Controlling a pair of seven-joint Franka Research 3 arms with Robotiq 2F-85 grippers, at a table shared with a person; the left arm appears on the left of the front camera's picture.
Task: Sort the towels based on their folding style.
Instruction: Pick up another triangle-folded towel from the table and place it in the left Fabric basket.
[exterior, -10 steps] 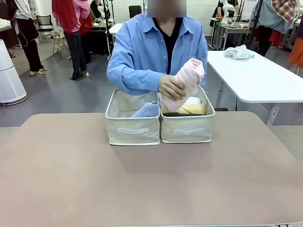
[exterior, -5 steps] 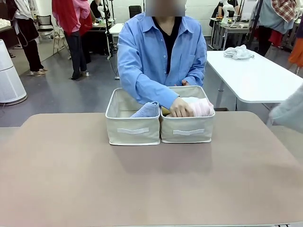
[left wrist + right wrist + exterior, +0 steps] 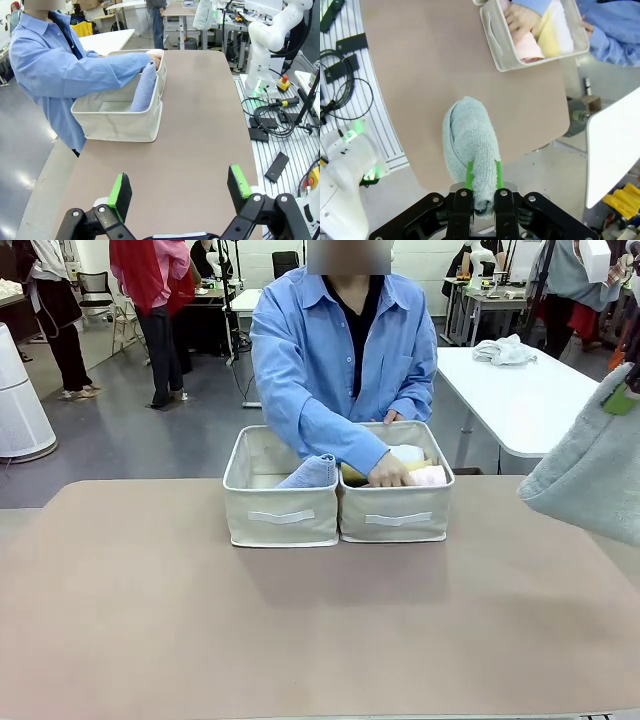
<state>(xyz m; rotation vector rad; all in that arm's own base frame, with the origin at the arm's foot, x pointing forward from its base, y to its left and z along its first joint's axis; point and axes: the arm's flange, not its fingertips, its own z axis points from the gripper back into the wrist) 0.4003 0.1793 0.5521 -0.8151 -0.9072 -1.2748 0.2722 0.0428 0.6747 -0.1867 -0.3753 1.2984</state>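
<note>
"Two right fingers [image 3: 483, 172], what are they doing?"

"They are squeezing tight on the narrow end of the grey-green towel [image 3: 469, 132]. Its fat, rounded end is sticking out beyond the green pads, in the air above the near corner of the desk [image 3: 430, 75]. From the front it is hovering at the right edge, well apart from both bins."

"And the left fingers [image 3: 179, 187]?"

"They are standing wide apart and gripping nothing. They are pointing along the bare desk toward the left bin [image 3: 120, 127]."

"What is sitting in that bin?"

"A lavender-blue towel [image 3: 145, 87] is leaning upright against the wall beside the right bin [image 3: 395, 518]. The two bins are touching side by side at the far edge of the desk."

"And the right bin?"

"A pink towel [image 3: 530, 50], a yellow towel [image 3: 550, 37] and a white towel [image 3: 565, 27] are lying in it side by side as rolls, the pink one nearest the front wall. The person's hand [image 3: 388, 472] is pressing down on the pink towel, with the blue sleeve [image 3: 320, 410] reaching over the bin's rim."
</note>
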